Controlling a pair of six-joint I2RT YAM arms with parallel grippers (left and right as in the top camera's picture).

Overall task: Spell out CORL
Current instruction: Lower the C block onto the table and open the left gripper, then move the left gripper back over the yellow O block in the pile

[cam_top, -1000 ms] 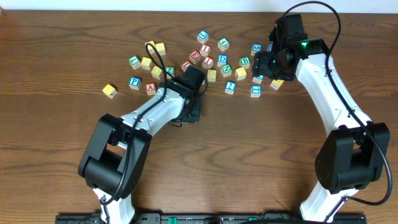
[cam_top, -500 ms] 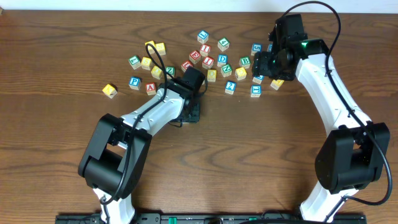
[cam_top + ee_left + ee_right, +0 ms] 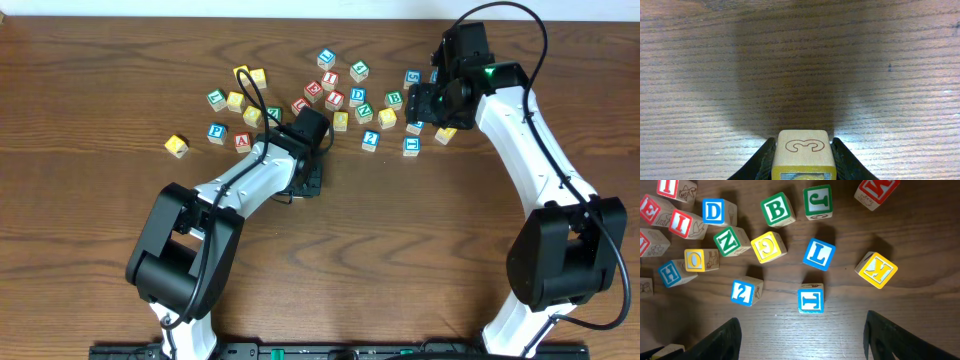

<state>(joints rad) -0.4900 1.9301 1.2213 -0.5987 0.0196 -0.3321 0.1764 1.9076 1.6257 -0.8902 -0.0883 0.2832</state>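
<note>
Against the overhead view of a second ago I see next to nothing moved: both arms sit in the same pose, so I judge no letter has been laid down meanwhile and the word is not yet begun. On the left, my left gripper (image 3: 802,162) is drawn narrow, pinched on a yellow block (image 3: 801,152) held low over bare table (image 3: 800,60), on the near side of the pile. Whether it touches the wood I cannot tell. The face turned to the wrist camera carries an outlined 3 lying on its side, with no letter showing. Being a cube, it has no long axis, and it sits square between the fingers. Further right, the blue L block (image 3: 818,254) lies in the scatter with its letter up. It is turned slightly, and its foot points right in the wrist view. My right gripper (image 3: 802,327) hangs above that cluster, spread wide with nothing between its fingers.
</note>
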